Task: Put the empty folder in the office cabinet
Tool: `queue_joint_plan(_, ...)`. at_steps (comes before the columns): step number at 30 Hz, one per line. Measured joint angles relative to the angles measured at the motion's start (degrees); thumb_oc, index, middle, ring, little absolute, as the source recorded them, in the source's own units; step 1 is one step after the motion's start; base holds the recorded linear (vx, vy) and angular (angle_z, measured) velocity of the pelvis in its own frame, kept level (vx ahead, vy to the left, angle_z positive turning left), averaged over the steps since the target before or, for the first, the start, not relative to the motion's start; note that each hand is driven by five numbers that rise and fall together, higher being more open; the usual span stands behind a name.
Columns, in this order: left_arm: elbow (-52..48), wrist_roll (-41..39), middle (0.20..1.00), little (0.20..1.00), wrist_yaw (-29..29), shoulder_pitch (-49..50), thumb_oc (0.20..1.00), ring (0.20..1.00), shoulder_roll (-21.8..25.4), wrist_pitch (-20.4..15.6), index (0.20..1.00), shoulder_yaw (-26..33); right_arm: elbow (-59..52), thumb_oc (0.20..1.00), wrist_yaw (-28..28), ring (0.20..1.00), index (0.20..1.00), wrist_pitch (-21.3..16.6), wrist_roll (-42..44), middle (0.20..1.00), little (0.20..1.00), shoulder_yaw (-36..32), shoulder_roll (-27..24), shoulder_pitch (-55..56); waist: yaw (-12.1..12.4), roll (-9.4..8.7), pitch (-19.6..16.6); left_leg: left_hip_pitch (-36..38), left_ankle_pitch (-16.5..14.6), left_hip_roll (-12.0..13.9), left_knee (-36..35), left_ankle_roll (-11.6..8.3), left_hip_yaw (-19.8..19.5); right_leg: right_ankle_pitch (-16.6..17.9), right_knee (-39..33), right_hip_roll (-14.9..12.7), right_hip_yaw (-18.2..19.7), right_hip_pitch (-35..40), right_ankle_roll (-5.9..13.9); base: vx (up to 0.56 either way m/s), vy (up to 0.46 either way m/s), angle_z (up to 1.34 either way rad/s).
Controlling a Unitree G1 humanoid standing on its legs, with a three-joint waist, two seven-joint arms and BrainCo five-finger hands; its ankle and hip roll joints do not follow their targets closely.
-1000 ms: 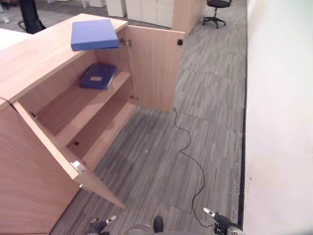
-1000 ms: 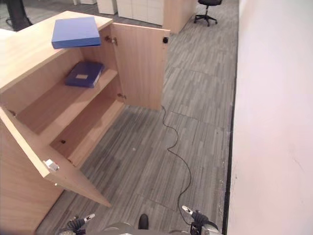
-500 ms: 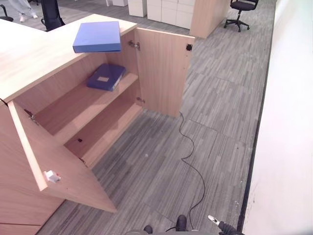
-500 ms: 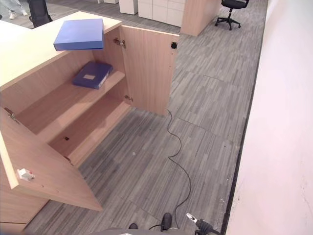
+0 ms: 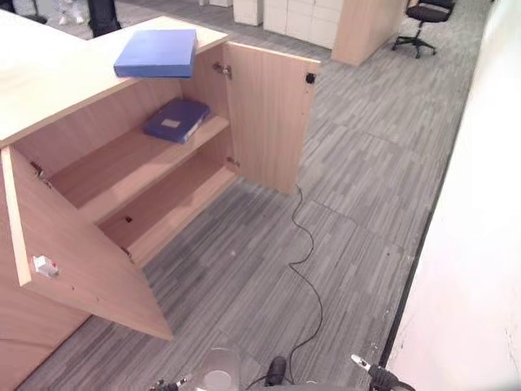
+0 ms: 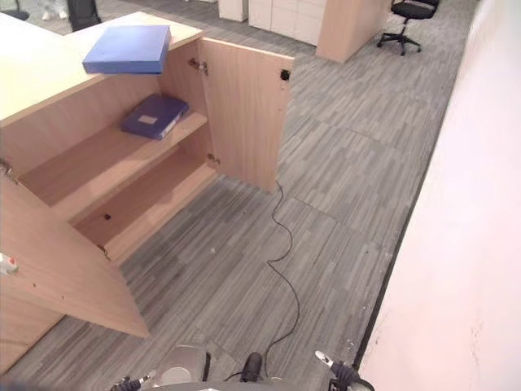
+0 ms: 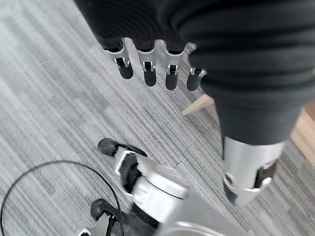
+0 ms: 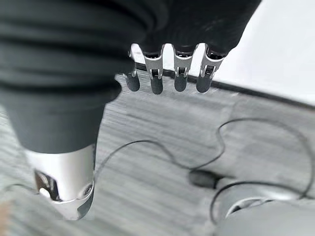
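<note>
A light blue folder [image 5: 156,53] lies flat on top of the wooden office cabinet [image 5: 57,90], near its right end. The cabinet stands open, its right door [image 5: 269,114] and left door [image 5: 73,244] both swung out. On the upper shelf inside lies a darker blue folder [image 5: 177,120] with a pale label. The lower shelf [image 5: 171,204] is bare. My left hand [image 7: 146,69] hangs low over the carpet with straight fingers and holds nothing. My right hand [image 8: 179,73] hangs the same way near the wall, a fingertip [image 5: 368,376] showing at the lower edge of the left eye view.
Grey striped carpet [image 5: 342,179] stretches in front of the cabinet. A white wall [image 5: 480,244] runs along the right. At the back stand an office chair [image 5: 423,12], white drawer units [image 5: 285,12] and a wooden partition [image 5: 366,28].
The camera has moved, so the cabinet sits further left in the view. Both folders lie where they were. Both hands stay low and hold nothing.
</note>
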Motion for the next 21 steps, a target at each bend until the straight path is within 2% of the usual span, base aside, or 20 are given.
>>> queue_joint_plan(1, 0.20, -0.01, 1.000, 1.000, 0.08, -0.12, 1.000, 1.000, -0.25, 0.15, 1.000, -0.05, 0.02, 1.000, -0.23, 1.000, 1.000, 0.03, -0.03, 1.000, 1.000, 0.09, 0.09, -0.34, -0.08, -0.03, 0.42, 1.00, 0.44, 0.20, -10.04, -0.62, 0.23, 0.27, 0.01, 0.05, 0.12, -0.33, 0.43, 0.07, 0.009, 0.06)
queue_joint_plan(3, 0.25, -0.03, 1.000, 1.000, 0.10, 0.14, 1.000, 1.000, -0.42, 0.15, 1.000, -0.05, 0.03, 1.000, -0.26, 1.000, 1.000, -0.04, -0.06, 1.000, 1.000, 0.33, -0.31, -0.81, 0.16, 1.04, 1.06, 2.23, 1.10, 1.06, -18.23, -1.32, 0.18, 0.43, -0.05, 0.69, 0.01, 0.30, 0.67, 0.16, 0.067, -0.03)
queue_joint_plan(4, 0.23, -0.54, 1.000, 1.000, 0.18, 0.61, 1.000, 1.000, -0.23, 0.14, 1.000, -0.06, -0.02, 1.000, -0.28, 1.000, 1.000, -0.07, -0.09, 1.000, 1.000, 1.09, -0.50, -1.83, 0.47, 1.58, 1.27, 2.70, 1.81, 0.88, -22.56, -2.27, 0.54, -0.30, -0.17, 0.99, 0.42, 0.64, 1.52, 0.25, 0.113, 0.06)
queue_joint_plan(5, 0.23, -0.73, 1.000, 1.000, 0.21, 0.15, 1.000, 1.000, -0.20, 0.14, 1.000, -0.13, 0.27, 1.000, -0.42, 1.000, 1.000, -0.04, -0.12, 1.000, 1.000, 1.34, -0.45, -2.12, 0.78, 2.53, 1.31, 3.33, 3.53, 1.20, -29.76, -2.38, 1.27, -5.08, 0.47, 1.19, -0.83, 0.88, 8.04, 0.22, 0.098, -0.06)
queue_joint_plan(6, -0.20, -1.08, 1.000, 1.000, 0.35, -0.04, 1.000, 1.000, -1.48, -0.42, 1.000, -0.13, 0.95, 1.000, -0.42, 1.000, 1.000, 0.12, -0.16, 1.000, 1.000, 1.17, -1.32, -2.67, 2.06, 5.33, 1.05, 5.69, 5.82, 3.77, -41.00, -3.97, 0.13, -7.94, 5.90, 1.95, -3.53, -0.83, 5.77, 0.23, 0.102, -0.01)
queue_joint_plan(7, -0.77, -1.14, 1.000, 1.000, 0.28, -0.57, 1.000, 1.000, -1.29, -0.83, 1.000, 0.03, 0.63, 1.000, -0.31, 1.000, 1.000, 0.02, -0.19, 1.000, 1.000, 1.17, -1.70, -3.44, 2.32, 5.73, 1.78, 5.03, 7.73, 3.28, -41.12, -5.67, 0.29, -5.77, 6.06, 0.25, -1.79, 0.30, 4.87, 0.32, 0.151, -0.10)
queue_joint_plan(8, -0.35, -1.22, 1.000, 1.000, 0.23, -0.36, 1.000, 1.000, -1.41, -0.55, 1.000, -0.01, 0.53, 1.000, -0.35, 1.000, 1.000, -0.04, -0.25, 1.000, 1.000, 1.08, -1.82, -3.35, 2.23, 6.67, 1.90, 5.14, 8.31, 3.67, -41.10, -5.32, 1.09, -5.06, 3.46, 1.93, -0.77, 2.92, 3.49, 0.45, 0.224, -0.01)
queue_joint_plan(10, 0.26, -1.24, 1.000, 1.000, 0.24, 0.51, 1.000, 1.000, -1.28, -0.37, 1.000, 0.19, 0.45, 1.000, -0.34, 1.000, 1.000, -0.23, -0.98, 1.000, 1.000, 1.16, -1.71, -3.44, 3.10, 7.09, 0.90, 5.11, 8.35, 3.15, -40.90, -5.16, 5.82, -5.30, 0.67, 3.20, -0.31, 5.62, 3.56, 0.36, 0.182, -0.21)
queue_joint_plan(11, 0.12, -1.22, 1.000, 1.000, 0.19, 1.72, 1.000, 1.000, -1.11, -0.16, 1.000, 1.03, 0.55, 1.000, -0.29, 1.000, 1.000, -0.17, -1.75, 1.000, 1.000, 1.17, -1.39, -3.10, 3.10, 7.01, 0.56, 5.34, 8.23, 2.75, -41.06, -4.05, 6.70, -5.20, 0.01, 3.77, 0.51, 6.79, 3.70, 0.14, 0.071, -0.40)
queue_joint_plan(12, 0.02, -1.22, 1.000, 1.000, 0.21, 2.18, 1.000, 1.000, -1.05, -0.14, 1.000, 1.24, 0.44, 1.000, -0.28, 1.000, 1.000, -0.19, -1.86, 1.000, 1.000, 1.19, -1.16, -3.32, 3.15, 7.12, -0.22, 5.44, 8.19, 2.56, -40.78, -3.90, 6.78, -5.40, -0.11, 4.19, 1.43, 7.01, 3.59, 0.34, 0.189, -0.55)
queue_joint_plan(13, 0.28, -1.22, 1.000, 1.000, 0.17, 3.33, 1.000, 1.000, -1.05, 0.15, 1.000, 1.33, 0.60, 1.000, -0.23, 1.000, 1.000, -0.21, -1.88, 1.000, 1.000, 1.28, -1.06, -3.00, 2.99, 6.75, -0.79, 5.44, 8.68, 1.88, -41.02, -2.92, 6.09, -4.73, 0.30, 4.35, 1.89, 7.33, 2.93, 0.28, 0.184, -0.50)
queue_joint_plan(14, 0.41, -1.22, 1.000, 1.000, 0.15, 2.76, 1.000, 1.000, -1.05, 0.34, 1.000, 1.28, 0.64, 1.000, -0.22, 1.000, 1.000, -0.19, -1.98, 1.000, 1.000, 1.07, -1.07, -3.17, 2.78, 6.69, -0.99, 5.97, 8.52, 0.87, -40.57, -2.45, 6.02, -5.32, 0.29, 4.23, 2.70, 8.05, 3.71, 0.37, 0.249, -0.40)
queue_joint_plan(16, 0.64, -1.21, 1.000, 1.000, 0.03, 2.27, 1.000, 1.000, -1.03, 0.33, 1.000, 1.29, 2.26, 1.000, -0.31, 1.000, 1.000, 0.15, -2.33, 1.000, 1.000, 1.28, -0.96, -2.48, 3.03, 5.83, -2.52, 6.04, 9.63, -0.87, -41.06, 0.40, 5.36, -5.52, 0.29, 3.91, 3.65, 9.00, 3.91, 0.26, 0.201, -0.37)
queue_joint_plan(18, 1.21, -1.21, 1.000, 1.000, -0.16, 1.55, 1.000, 1.000, -0.82, 0.22, 1.000, 1.31, 2.22, 1.000, -0.16, 1.000, 1.000, 0.14, -2.40, 1.000, 1.000, 1.42, -0.77, -2.14, 2.90, 5.34, -4.26, 6.31, 11.18, -1.68, -41.07, 4.03, 6.29, -6.61, 0.29, 3.18, 4.01, 10.30, 5.47, 0.31, 0.279, -0.41)
queue_joint_plan(19, 1.30, -1.21, 1.000, 1.000, -0.26, 1.40, 1.000, 1.000, -0.62, 0.25, 1.000, 1.31, 2.32, 1.000, -0.08, 1.000, 1.000, 0.22, -2.43, 1.000, 1.000, 1.46, -0.58, -2.09, 2.95, 4.79, -4.96, 6.70, 10.86, -2.10, -41.08, 4.65, 7.29, -7.56, 0.29, 2.41, 4.50, 11.00, 6.62, 0.27, 0.261, -0.38)
queue_joint_plan(21, 1.83, -1.19, 1.000, 1.000, -0.46, 0.98, 1.000, 1.000, -0.56, 0.26, 1.000, 1.10, 2.17, 1.000, 0.16, 1.000, 1.000, 0.09, -2.47, 1.000, 1.000, 1.50, -0.36, -1.26, 2.52, 3.67, -6.77, 9.59, 9.94, -4.00, -40.48, 8.17, 8.57, -9.16, 1.13, -0.18, 4.54, 13.70, 9.22, 0.22, 0.249, -0.21)
